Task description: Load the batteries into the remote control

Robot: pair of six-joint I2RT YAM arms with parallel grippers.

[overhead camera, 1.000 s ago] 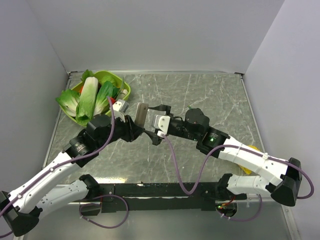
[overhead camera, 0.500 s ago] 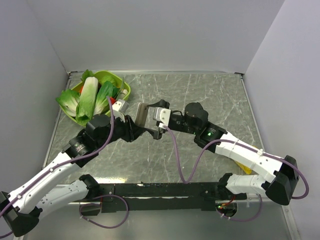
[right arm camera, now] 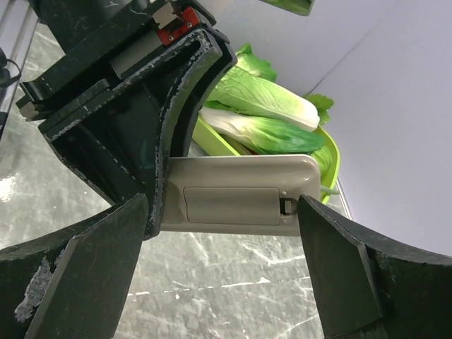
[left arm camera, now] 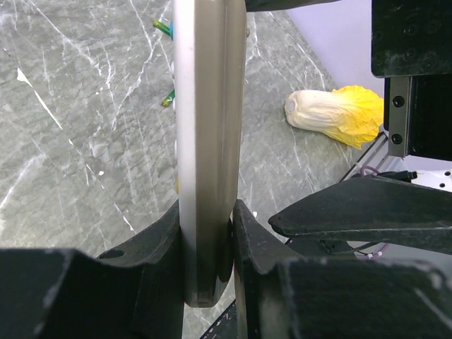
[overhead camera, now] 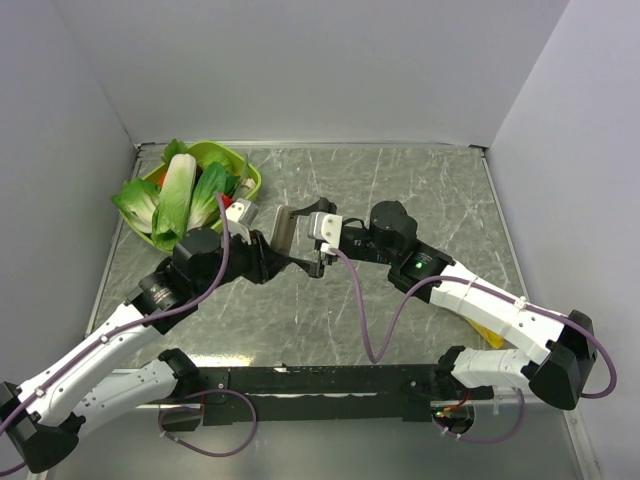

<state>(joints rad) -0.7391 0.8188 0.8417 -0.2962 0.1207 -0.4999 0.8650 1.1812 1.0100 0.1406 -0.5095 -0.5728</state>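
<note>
Marble table [overhead camera: 420, 190] carries the batteries [left arm camera: 162, 27], unloaded; my left jaws pinch the remote control [left arm camera: 208, 141], its cover [right arm camera: 232, 205] shut; my right jaws gape wide before it.

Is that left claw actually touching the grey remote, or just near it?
Touching. The left wrist view shows the left gripper pinching the remote control between its fingers, no gap.

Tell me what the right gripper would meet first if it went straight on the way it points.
Probably the remote control, its grey back toward the open right gripper, held in the left gripper; depth is unclear.
</note>
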